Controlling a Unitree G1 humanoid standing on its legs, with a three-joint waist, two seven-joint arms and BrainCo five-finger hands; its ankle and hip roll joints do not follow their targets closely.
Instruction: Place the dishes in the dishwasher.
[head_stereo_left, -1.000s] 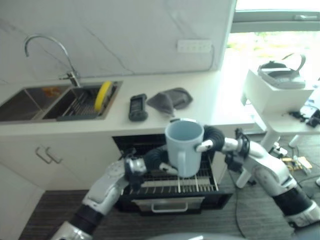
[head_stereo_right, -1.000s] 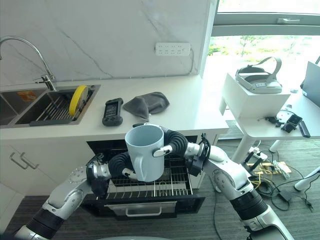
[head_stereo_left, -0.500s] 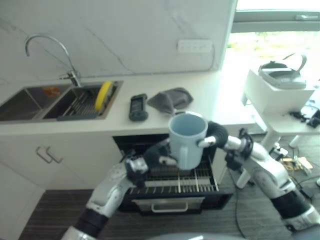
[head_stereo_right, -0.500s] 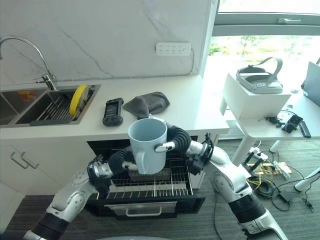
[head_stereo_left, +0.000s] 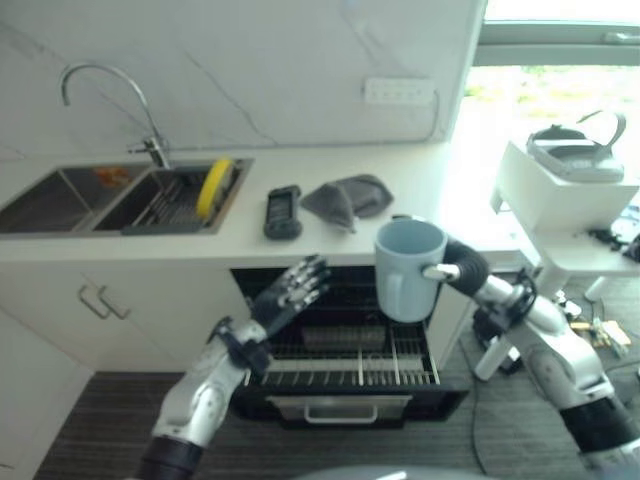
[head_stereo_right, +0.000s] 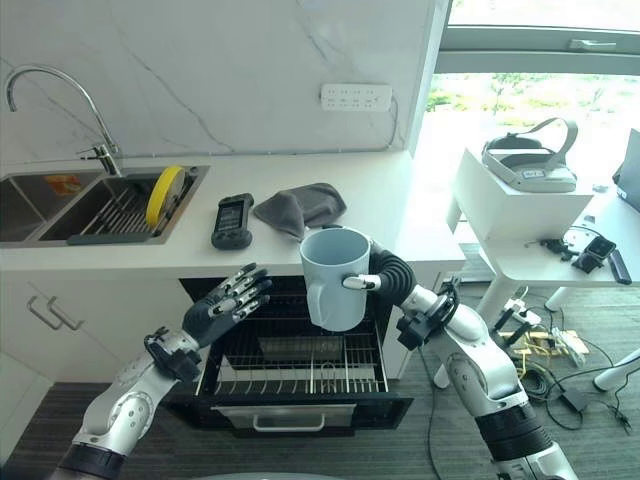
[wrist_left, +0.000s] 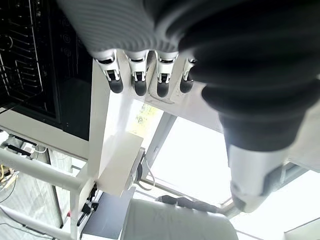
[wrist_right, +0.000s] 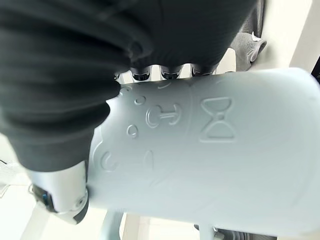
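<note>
A pale blue mug (head_stereo_left: 408, 268) hangs upright in the air above the open dishwasher's lower rack (head_stereo_left: 345, 356), with my right hand (head_stereo_left: 462, 266) shut round its side; its embossed wall (wrist_right: 210, 155) shows close up in the right wrist view. My left hand (head_stereo_left: 288, 294) is held open, fingers spread, to the left of the mug and apart from it, in front of the dishwasher's dark opening; its fingers (wrist_left: 137, 80) are straight in the left wrist view. A yellow plate (head_stereo_left: 211, 187) stands on edge in the sink's rack.
The white counter (head_stereo_left: 420, 215) carries a dark handset (head_stereo_left: 282, 211) and a grey cloth (head_stereo_left: 346, 198). The double sink (head_stereo_left: 60, 196) with a curved tap (head_stereo_left: 110, 100) lies at the left. A white side table (head_stereo_left: 570, 200) with a headset stands at the right.
My left hand has let go of the mug, moved away to the left and opened. The right hand has carried the mug to the right. The camera has shifted slightly.
</note>
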